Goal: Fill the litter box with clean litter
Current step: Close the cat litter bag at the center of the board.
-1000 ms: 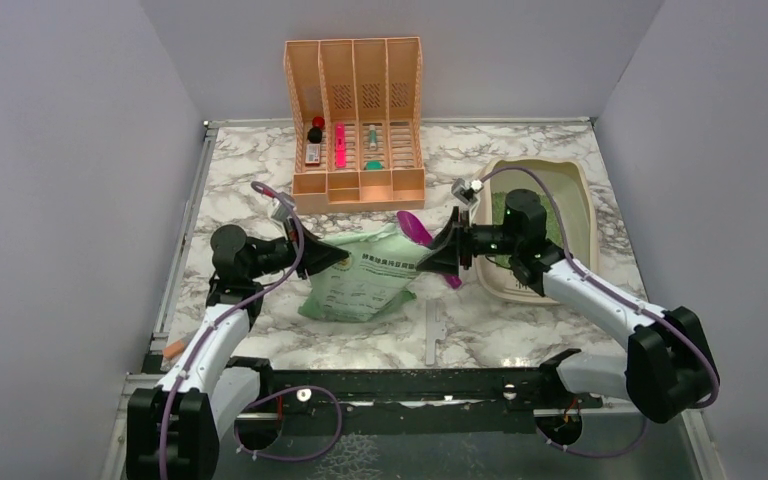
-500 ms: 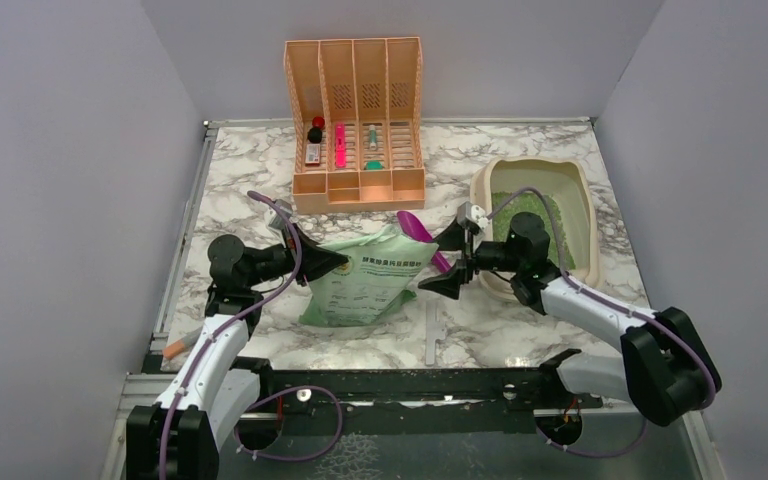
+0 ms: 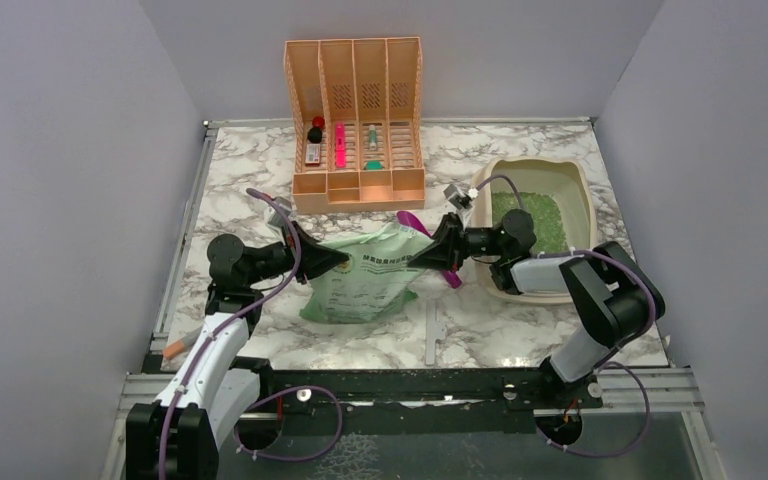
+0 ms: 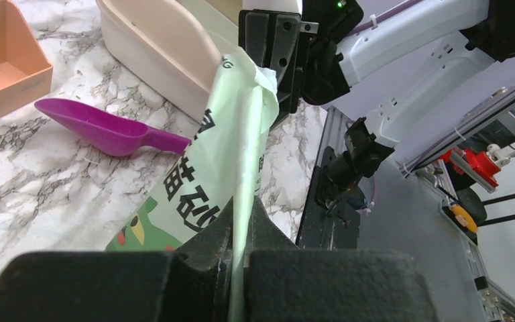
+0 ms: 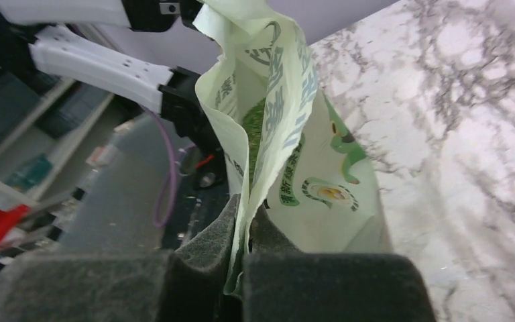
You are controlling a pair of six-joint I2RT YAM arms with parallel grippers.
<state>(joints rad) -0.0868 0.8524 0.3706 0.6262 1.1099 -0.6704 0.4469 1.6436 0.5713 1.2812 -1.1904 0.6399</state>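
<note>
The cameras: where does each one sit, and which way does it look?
Top external: above and behind the robot, looking down on the table, the bag and the litter box; both arms show.
Left wrist: on the left arm, looking over the shut left claw along the bag toward the right arm and purple scoop.
Right wrist: on the right arm, looking over the shut right claw into the bag toward the left arm.
Shared: both wrist views show the bag pinched.

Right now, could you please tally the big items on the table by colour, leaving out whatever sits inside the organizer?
Peach: 1, organizer
Pale green: 1, bag
Purple: 1, scoop
Beige: 1, litter box
Total: 4
</note>
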